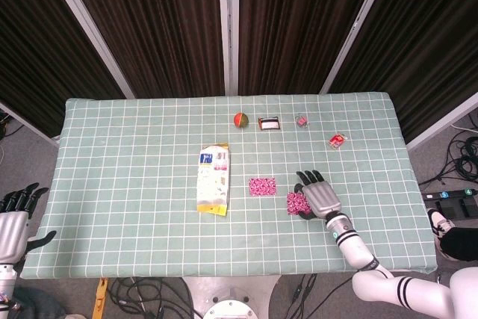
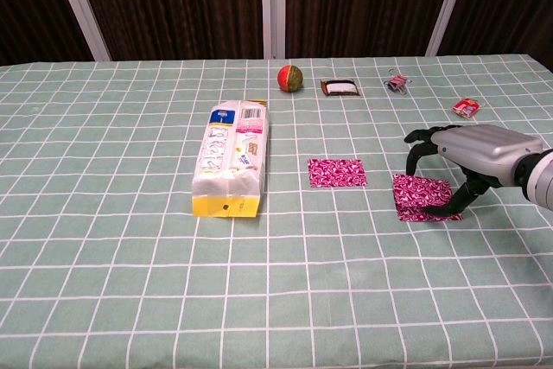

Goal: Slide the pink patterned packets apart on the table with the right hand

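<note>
Pressing down at the lower right of the chest view, my right robot hand (image 2: pixel 471 155) arches over a pink patterned packet (image 2: pixel 421 196), fingertips (image 2: pixel 414 141) and thumb reaching down to its far and right edges; it grips nothing, the fingers spread and curved. From the head view the same right robot hand (image 1: pixel 320 194) covers only the right edge of that packet (image 1: pixel 295 202), with most of it showing. I cannot tell whether one packet lies there or two stacked. A second pink patterned packet (image 2: pixel 337 172) lies flat just left of centre-right on the bench (image 2: pixel 104 257), apart from the first; the head view shows it (image 1: pixel 261 185) a little up and left of the hand.

My left robot hand (image 1: pixel 13 222) sits at the lower left corner of the head view, off the bench, fingers apart and holding nothing.

Left of centre lies a white and yellow pack of wipes or tissues (image 2: pixel 231 157), lengthwise. Along the far edge I see a red and green ball (image 2: pixel 289 77), a small dark rectangular packet (image 2: pixel 340 86), a pink binder clip (image 2: pixel 397 83) and, further right, a small red wrapped item (image 2: pixel 466 107).
</note>
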Action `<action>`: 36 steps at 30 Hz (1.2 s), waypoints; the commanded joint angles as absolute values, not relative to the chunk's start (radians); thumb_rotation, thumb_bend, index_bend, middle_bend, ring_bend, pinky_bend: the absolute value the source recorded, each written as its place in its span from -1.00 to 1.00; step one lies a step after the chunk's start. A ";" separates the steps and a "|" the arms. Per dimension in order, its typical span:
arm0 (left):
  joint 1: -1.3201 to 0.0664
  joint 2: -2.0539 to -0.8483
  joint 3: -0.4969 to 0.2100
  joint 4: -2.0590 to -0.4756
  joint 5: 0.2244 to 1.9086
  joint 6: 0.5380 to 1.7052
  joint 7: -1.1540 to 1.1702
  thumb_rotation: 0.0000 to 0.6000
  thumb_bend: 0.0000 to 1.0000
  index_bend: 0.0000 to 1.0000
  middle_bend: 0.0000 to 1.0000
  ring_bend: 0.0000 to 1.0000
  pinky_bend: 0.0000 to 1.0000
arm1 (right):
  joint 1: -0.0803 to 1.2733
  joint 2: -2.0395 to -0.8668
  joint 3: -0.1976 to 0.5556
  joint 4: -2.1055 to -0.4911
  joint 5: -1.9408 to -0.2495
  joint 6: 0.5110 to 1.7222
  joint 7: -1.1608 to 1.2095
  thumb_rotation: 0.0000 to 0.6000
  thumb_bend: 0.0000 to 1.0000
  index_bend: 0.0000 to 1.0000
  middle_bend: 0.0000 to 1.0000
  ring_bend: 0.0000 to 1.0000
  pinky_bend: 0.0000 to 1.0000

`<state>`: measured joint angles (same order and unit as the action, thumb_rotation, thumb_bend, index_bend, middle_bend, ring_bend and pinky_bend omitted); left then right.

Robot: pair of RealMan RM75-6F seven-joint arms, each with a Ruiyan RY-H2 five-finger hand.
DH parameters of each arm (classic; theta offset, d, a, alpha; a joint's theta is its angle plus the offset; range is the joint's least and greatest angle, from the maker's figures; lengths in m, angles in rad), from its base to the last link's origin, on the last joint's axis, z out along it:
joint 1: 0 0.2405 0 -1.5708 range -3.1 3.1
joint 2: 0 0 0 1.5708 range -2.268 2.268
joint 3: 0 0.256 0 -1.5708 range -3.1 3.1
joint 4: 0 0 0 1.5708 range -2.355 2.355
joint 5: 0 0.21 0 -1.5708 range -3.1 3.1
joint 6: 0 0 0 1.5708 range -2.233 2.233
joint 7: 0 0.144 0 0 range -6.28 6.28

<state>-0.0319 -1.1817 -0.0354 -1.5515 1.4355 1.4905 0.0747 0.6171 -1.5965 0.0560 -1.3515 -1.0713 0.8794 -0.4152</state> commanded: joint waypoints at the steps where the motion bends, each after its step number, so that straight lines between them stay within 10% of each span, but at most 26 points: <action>1: -0.032 -1.182 -0.036 -1.551 1.436 1.491 0.075 1.00 -0.98 -0.54 -0.55 -0.65 -0.68 | 0.618 -1.604 0.051 -1.344 -1.074 0.877 -0.420 0.63 -0.66 -0.35 -0.91 -1.00 -1.00; 36: -0.033 -1.174 -0.036 -1.564 1.446 1.492 0.075 1.00 -0.98 -0.54 -0.55 -0.66 -0.68 | 0.661 -1.609 0.120 -1.350 -1.106 0.872 -0.391 0.62 -0.66 -0.48 -0.91 -1.00 -1.00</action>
